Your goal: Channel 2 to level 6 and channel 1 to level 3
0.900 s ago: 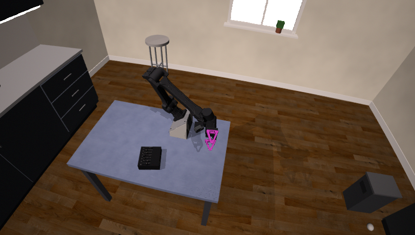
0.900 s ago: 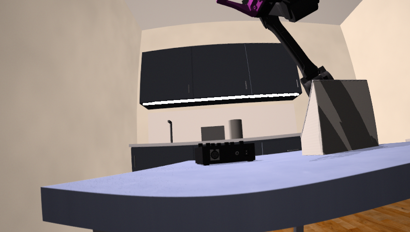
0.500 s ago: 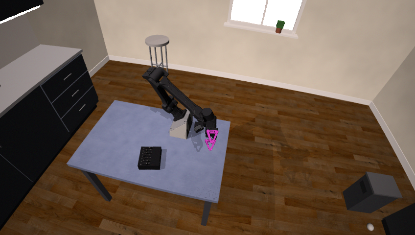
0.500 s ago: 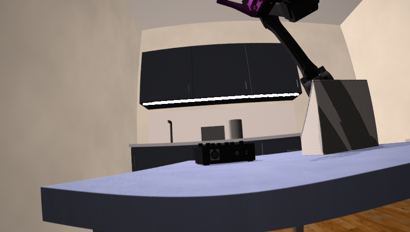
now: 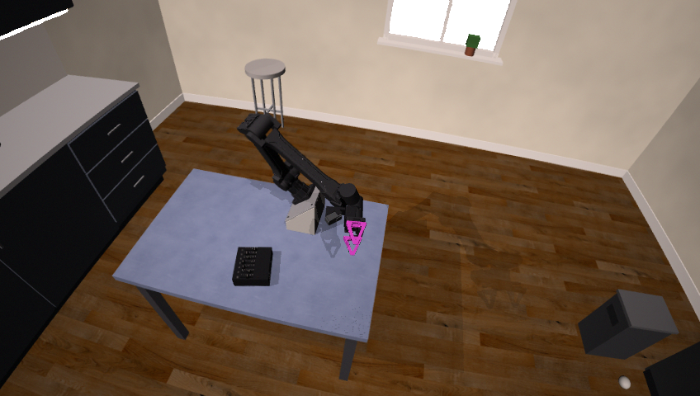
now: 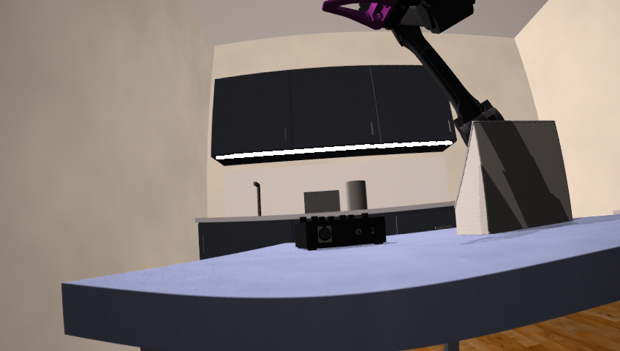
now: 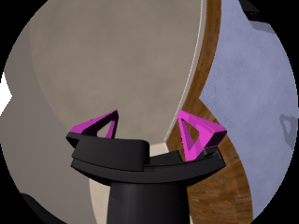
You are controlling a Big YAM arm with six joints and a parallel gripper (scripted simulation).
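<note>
The black lighting desk (image 5: 262,267) (image 6: 343,232) stands on its feet on the blue table (image 5: 186,235) (image 6: 243,278). Its row of small faders shows on top in the top view, too small to read channels, cap lines or levels. A dark corner of the desk (image 7: 254,15) shows at the top right of the wrist view. My gripper (image 7: 148,113) is open and empty, with magenta fingers wide apart. It hangs high above the table's right part in the top view, well away from the desk. In the exterior view the fingers are partly cut off by the top edge.
The pale wedge-shaped arm mount (image 5: 301,220) (image 6: 522,182) stands on the table behind and to the right of the desk in the top view. A stool (image 5: 265,68), a counter (image 5: 63,117) and a grey box (image 5: 633,323) stand away from the table.
</note>
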